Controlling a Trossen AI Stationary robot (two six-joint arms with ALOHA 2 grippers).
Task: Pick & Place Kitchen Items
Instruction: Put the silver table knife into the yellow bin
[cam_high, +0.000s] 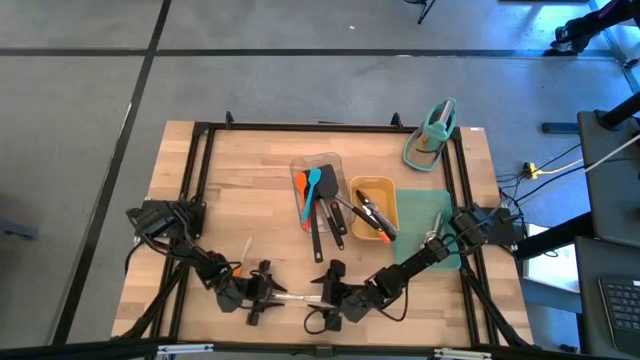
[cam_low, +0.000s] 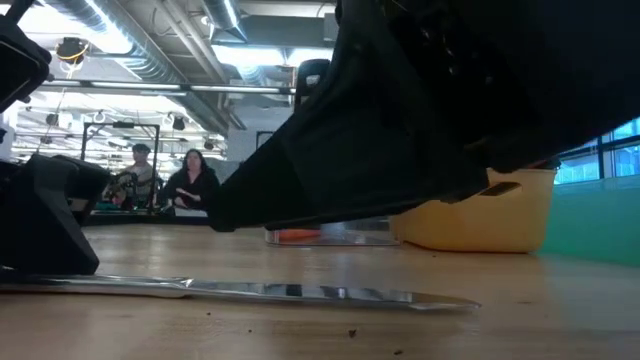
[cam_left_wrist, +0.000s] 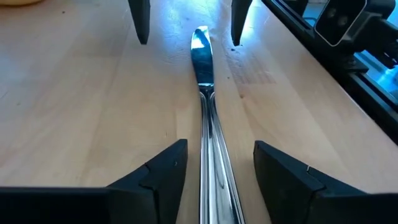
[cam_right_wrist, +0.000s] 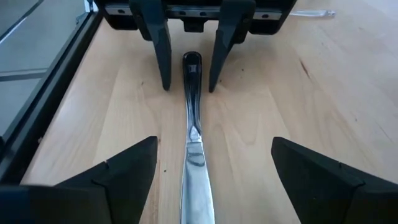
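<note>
A shiny steel table knife (cam_high: 296, 297) lies flat on the wooden table near its front edge, between my two grippers, which face each other. My left gripper (cam_left_wrist: 215, 149) is open; its fingers stand on either side of the knife's handle (cam_right_wrist: 191, 68) with a gap on each side. My right gripper (cam_right_wrist: 215, 146) is open wide, and its fingers stand on either side of the blade end (cam_left_wrist: 200, 40) without touching it. In the low view the knife (cam_low: 300, 291) rests flat on the table under the right arm's dark bulk.
Farther back stand a clear tray (cam_high: 335, 160) with orange, blue and black utensils and a yellow tray (cam_high: 388, 188) with tongs. A teal stand (cam_high: 432, 135) is at the far right corner and a teal mat (cam_high: 437, 205) to the right. People stand beyond the table (cam_low: 190, 182).
</note>
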